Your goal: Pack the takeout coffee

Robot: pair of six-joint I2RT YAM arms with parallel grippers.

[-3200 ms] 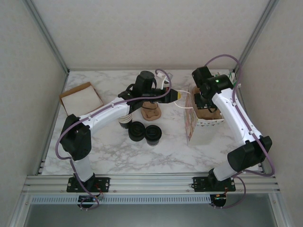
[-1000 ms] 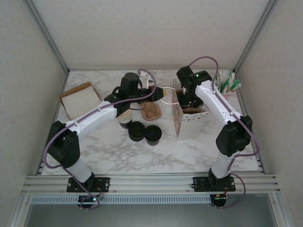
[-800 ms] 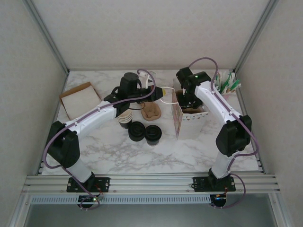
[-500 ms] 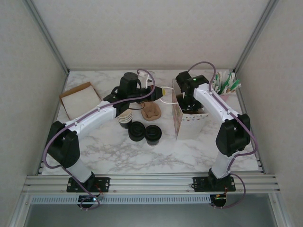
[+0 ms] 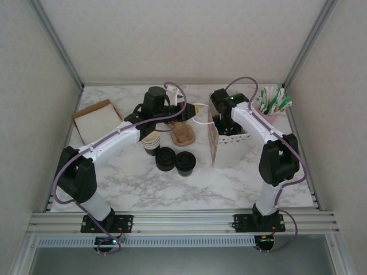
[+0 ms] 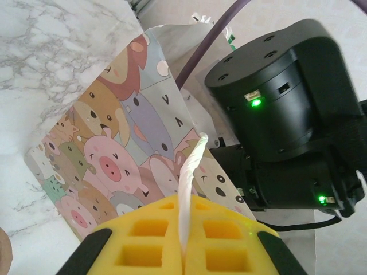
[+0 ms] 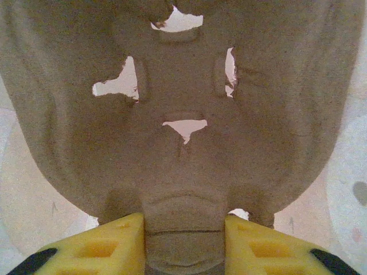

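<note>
Top external: left pincer (image 5: 193, 109) reaches over the centre of the table (image 5: 143, 183), closed tight on the white handle (image 6: 191, 166) of the cartoon bag (image 5: 225, 150). The bag stands upright right of centre. Left wrist: yellow pads (image 6: 143, 240) are pressed together with the handle cord pinched between them, and the bag's printed wall is just beyond. Right pincer (image 5: 226, 121) is down in the bag's open top, clamped on a brown pulp carrier (image 7: 183, 114). Right wrist: yellow fingers (image 7: 103, 246) sit on either side of the carrier's near tab, touching it. Coffee (image 5: 186, 163) stands on the table near the bag, on its left, lid on, apart from both pincers. Lid pile (image 5: 166, 158) is just beside the coffee on its left. Cup stack (image 5: 151, 144) is just far-left of the pile, under the left arm. Second carrier (image 5: 183, 136) lies on the table on the far side of the coffee.
</note>
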